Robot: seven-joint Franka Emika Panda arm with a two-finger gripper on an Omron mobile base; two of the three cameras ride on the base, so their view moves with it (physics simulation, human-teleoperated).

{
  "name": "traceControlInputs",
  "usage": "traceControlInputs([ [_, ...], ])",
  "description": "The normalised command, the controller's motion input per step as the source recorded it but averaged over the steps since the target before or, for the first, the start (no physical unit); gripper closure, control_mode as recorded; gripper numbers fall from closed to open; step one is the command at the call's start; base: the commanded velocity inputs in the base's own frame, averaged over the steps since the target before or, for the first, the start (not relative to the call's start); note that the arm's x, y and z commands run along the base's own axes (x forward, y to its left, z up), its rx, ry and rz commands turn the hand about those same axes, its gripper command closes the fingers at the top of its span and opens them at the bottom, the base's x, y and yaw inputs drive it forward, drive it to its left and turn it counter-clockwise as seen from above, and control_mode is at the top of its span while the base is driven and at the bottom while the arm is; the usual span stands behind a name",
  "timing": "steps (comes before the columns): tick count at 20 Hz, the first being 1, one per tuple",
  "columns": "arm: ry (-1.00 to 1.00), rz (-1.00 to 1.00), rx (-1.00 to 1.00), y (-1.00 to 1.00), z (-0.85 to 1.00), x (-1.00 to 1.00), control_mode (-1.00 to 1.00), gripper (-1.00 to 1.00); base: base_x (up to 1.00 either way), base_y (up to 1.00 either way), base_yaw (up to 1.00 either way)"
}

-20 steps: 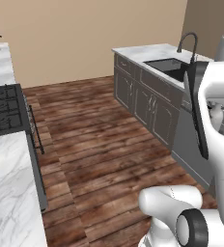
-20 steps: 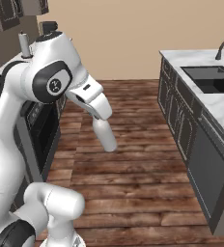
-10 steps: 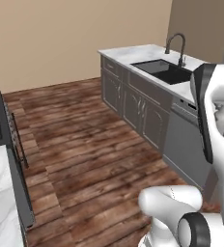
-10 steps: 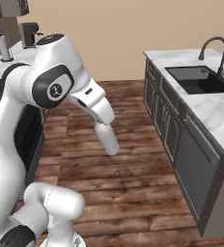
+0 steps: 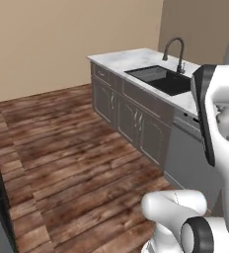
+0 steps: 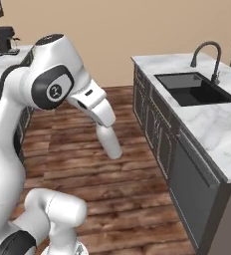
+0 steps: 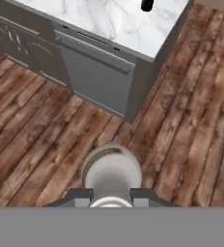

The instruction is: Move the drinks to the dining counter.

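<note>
The wood floor (image 5: pixel 72 148) fills the left and centre of the left base view. The arm (image 6: pixel 48 89) rises from the lower left of the right base view; its forearm slants down to frame centre.

The dining counter (image 5: pixel 131 60) runs from upper centre to the right edge of the left base view, and along the right side of the right base view (image 6: pixel 207 119). Its black sink (image 6: pixel 194 88) sits upper right there, with the curved faucet (image 6: pixel 207 55) just behind it. In the hand view, the counter (image 7: pixel 109 19) crosses the top, with a dark object (image 7: pixel 147 5) at the top edge; its identity cannot be told.

The gripper (image 7: pixel 111 195), at bottom centre of the hand view, is closed on a bottle (image 7: pixel 111 173) with a pale round cap, seen end-on above the floor.
</note>
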Motion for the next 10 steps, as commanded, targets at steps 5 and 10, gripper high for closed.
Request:
traceControlInputs([
  [5,0.00,0.00,0.00,0.00,0.00,0.00,1.00,1.00,0.93,-0.47,-0.31],
  [10,0.00,0.00,0.00,0.00,0.00,0.00,1.00,1.00,0.98,-0.15,-0.28],
])
